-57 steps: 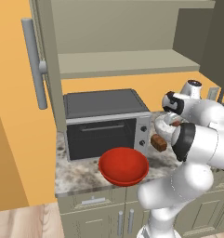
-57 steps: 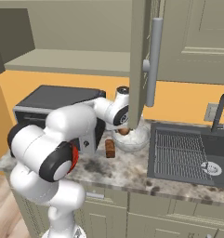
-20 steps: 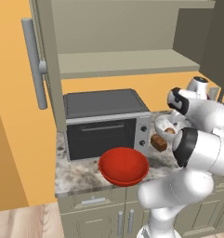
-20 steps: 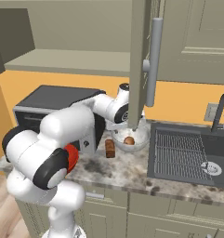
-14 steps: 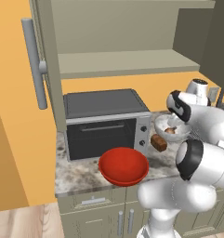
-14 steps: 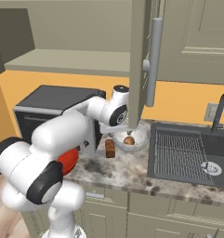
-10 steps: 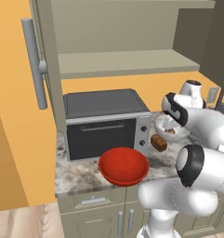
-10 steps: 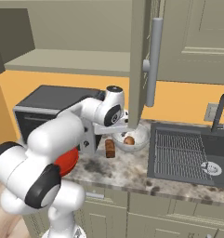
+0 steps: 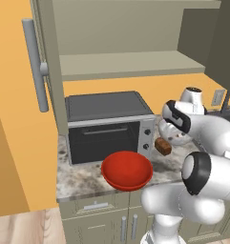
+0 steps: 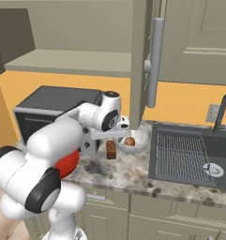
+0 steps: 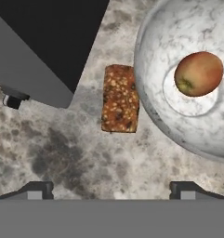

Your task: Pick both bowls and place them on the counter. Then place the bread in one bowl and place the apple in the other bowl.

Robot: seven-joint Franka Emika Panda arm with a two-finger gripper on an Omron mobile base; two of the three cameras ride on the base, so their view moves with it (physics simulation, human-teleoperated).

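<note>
Jaws wide apart, empty, above bread (image 11: 120,98) beside marbled bowl (image 11: 178,125).

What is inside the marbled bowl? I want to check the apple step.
The apple lies alone in the marbled bowl. The bowl floor beneath it is bare. The bread lies outside, on the counter.

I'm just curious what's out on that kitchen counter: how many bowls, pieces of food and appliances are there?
Bowls: 2, the red bowl and the marbled bowl.
Food: 2, the apple in the marbled bowl and the bread on the counter.
Appliances: 1, the toaster oven.
Total: 5.
</note>
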